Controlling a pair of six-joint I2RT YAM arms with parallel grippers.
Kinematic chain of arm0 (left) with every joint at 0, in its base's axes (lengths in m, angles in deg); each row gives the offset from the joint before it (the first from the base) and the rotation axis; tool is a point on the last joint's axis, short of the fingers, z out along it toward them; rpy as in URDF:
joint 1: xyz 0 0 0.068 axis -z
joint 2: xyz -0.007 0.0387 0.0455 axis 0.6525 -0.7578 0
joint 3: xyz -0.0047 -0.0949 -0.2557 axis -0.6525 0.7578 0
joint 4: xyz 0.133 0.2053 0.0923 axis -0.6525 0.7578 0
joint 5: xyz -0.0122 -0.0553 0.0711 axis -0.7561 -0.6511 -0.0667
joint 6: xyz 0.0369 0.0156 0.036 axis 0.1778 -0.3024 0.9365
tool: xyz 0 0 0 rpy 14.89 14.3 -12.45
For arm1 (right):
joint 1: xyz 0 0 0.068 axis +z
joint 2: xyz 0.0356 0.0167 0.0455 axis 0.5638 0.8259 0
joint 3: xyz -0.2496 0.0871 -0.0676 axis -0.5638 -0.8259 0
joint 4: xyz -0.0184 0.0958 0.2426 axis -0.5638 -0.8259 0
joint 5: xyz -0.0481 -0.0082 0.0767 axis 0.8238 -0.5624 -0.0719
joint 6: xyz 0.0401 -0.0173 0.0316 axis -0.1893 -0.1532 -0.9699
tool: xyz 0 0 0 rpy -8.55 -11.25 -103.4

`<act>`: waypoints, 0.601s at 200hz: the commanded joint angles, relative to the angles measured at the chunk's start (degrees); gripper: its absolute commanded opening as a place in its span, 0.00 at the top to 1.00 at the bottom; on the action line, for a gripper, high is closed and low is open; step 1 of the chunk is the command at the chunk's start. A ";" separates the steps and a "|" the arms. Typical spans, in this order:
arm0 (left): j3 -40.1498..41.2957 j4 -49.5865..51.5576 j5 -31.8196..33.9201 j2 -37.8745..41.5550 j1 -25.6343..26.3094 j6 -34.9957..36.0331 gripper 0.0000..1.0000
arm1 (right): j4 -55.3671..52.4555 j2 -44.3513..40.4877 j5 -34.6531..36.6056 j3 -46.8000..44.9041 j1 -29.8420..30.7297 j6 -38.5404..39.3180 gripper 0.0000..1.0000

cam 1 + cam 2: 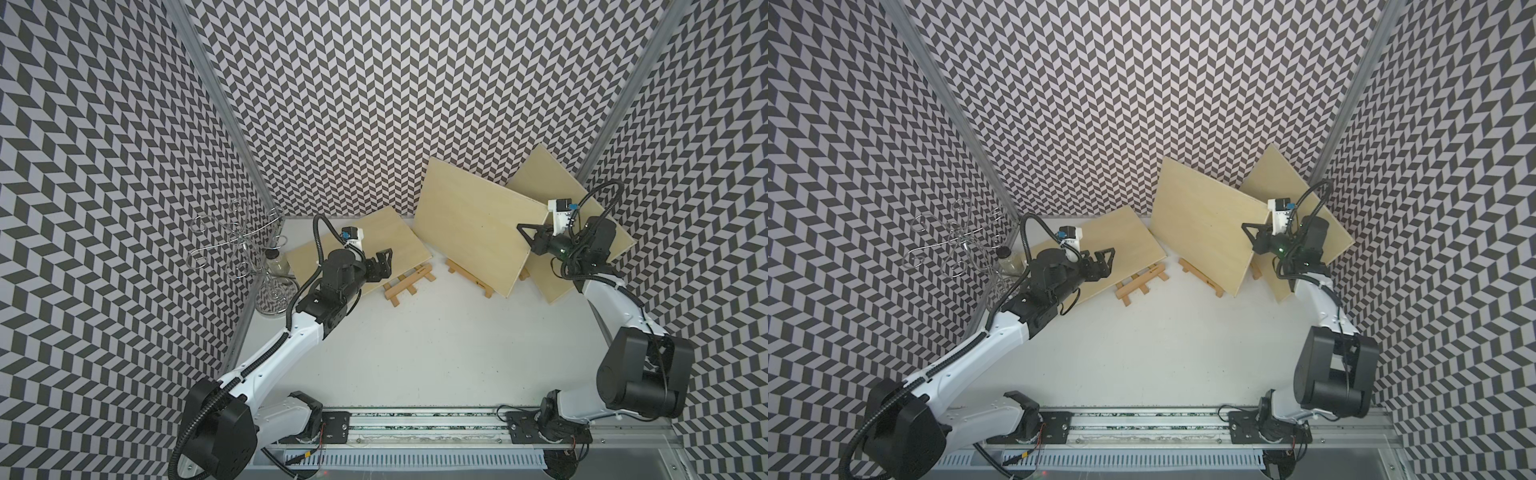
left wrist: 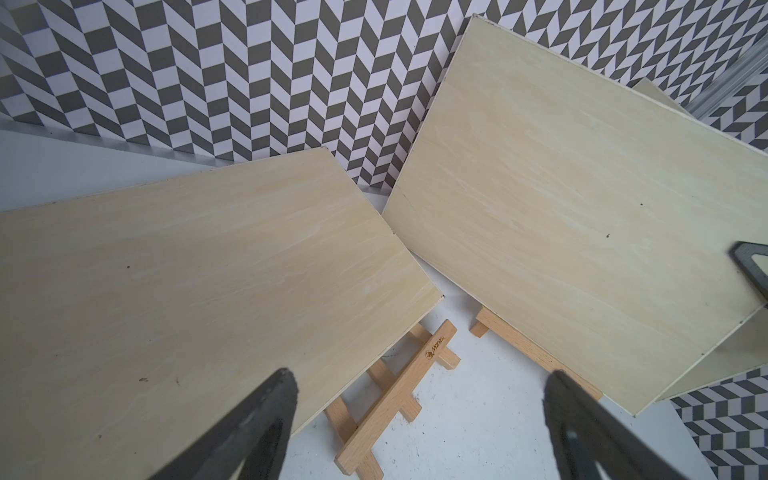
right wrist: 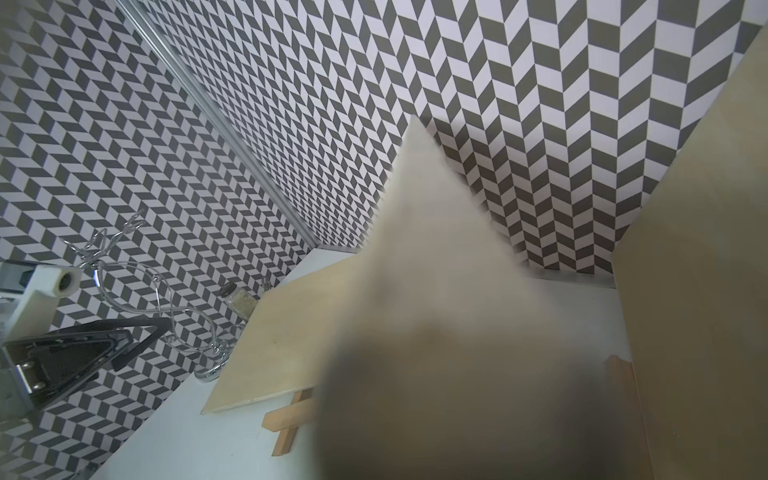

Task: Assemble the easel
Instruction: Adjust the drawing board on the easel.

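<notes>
One jar (image 1: 276, 262) of pale grains (image 3: 244, 304); left hand (image 1: 385, 263) open, right hand (image 1: 523, 229) tight on middle board (image 1: 478, 224).

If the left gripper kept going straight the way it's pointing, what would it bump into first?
Most likely the middle board, near its lower corner. The left gripper points past the edge of the lower board toward the gap between them, so it might reach the table instead; depth is unclear.

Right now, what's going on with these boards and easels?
The right arm has its jaws shut on the side edge of the middle board, which stands on an easel. The left arm holds its jaws open over the left board, resting on another easel. A third board leans behind.
</notes>
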 commanded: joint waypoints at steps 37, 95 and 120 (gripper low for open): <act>-0.35 1.22 -0.60 1.90 2.40 -0.10 0.09 | 5.40 -5.22 24.82 -11.91 10.69 2.49 1.00; 1.03 0.22 0.09 1.56 5.71 0.57 0.10 | 5.98 -17.75 46.69 -25.78 20.51 -4.37 1.00; 0.79 -1.66 -1.64 -2.37 9.16 0.39 0.11 | 2.50 -24.05 51.15 -29.55 23.51 -7.40 1.00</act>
